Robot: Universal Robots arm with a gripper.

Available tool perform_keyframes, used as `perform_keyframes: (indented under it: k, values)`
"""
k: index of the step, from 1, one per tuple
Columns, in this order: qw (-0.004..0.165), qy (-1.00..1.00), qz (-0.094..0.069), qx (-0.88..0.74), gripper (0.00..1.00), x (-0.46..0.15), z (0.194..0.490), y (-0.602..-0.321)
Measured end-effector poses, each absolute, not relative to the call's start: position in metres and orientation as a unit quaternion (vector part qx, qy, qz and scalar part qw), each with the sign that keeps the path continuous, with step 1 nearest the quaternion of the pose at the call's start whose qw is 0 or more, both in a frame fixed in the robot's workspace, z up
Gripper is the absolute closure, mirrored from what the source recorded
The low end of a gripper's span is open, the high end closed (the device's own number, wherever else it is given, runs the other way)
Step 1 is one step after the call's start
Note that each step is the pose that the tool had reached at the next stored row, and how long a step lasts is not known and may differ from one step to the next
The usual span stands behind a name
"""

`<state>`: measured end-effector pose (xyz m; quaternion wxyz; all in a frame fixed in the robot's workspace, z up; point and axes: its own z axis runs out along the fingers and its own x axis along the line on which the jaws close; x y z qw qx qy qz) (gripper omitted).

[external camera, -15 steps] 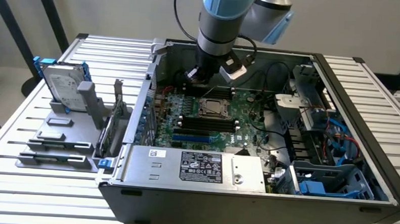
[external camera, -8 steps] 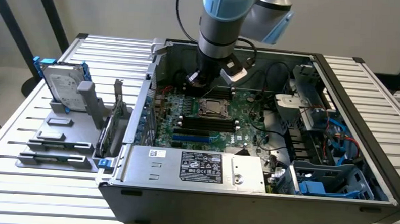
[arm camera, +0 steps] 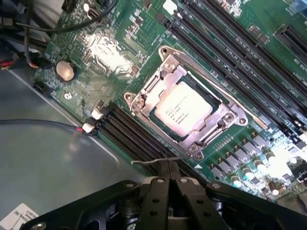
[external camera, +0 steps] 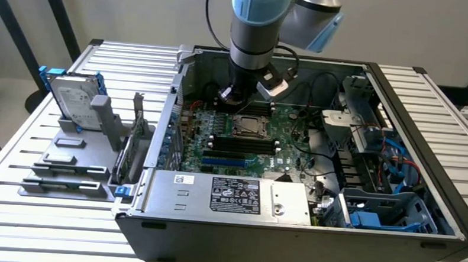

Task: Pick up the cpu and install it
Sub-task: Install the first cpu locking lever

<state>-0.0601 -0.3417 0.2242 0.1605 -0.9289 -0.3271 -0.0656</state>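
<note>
The cpu [arm camera: 183, 110], a flat square chip with a silver-grey top and printed text, lies seated in the metal socket frame [arm camera: 144, 98] on the green motherboard [arm camera: 103, 52]. In the exterior view the cpu [external camera: 250, 125] sits mid-board inside the open computer case. My gripper [arm camera: 169, 166] hovers above the board beside the socket, its two black fingers pressed together with nothing between them. From outside, the gripper [external camera: 237, 98] hangs under the blue-grey arm just behind the socket, above the board.
Black memory slots [arm camera: 129, 132] run on both sides of the socket. The case [external camera: 213, 236] holds a power supply [external camera: 231, 195] in front and cables and blue drive brackets [external camera: 372, 220] at the exterior view's right. A hard drive [external camera: 73, 100] stands in a grey holder outside.
</note>
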Motion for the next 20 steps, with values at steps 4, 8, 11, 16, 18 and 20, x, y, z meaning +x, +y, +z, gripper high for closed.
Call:
perform_keyframes:
  k: [4, 8, 11, 16, 18, 20]
  values:
    - [0.16, -0.335, -0.066, -0.926, 0.89, -0.063, 0.222, -0.341]
    - [0.161, -0.35, -0.066, -0.92, 0.89, -0.064, 0.22, -0.34]
    - [0.159, -0.357, -0.069, -0.918, 0.89, -0.064, 0.217, -0.34]
    - [0.156, -0.358, -0.077, -0.917, 0.89, -0.07, 0.21, -0.34]
    - [0.156, -0.359, -0.078, -0.917, 0.89, -0.071, 0.207, -0.34]
    - [0.156, -0.359, -0.078, -0.917, 0.89, -0.071, 0.205, -0.34]
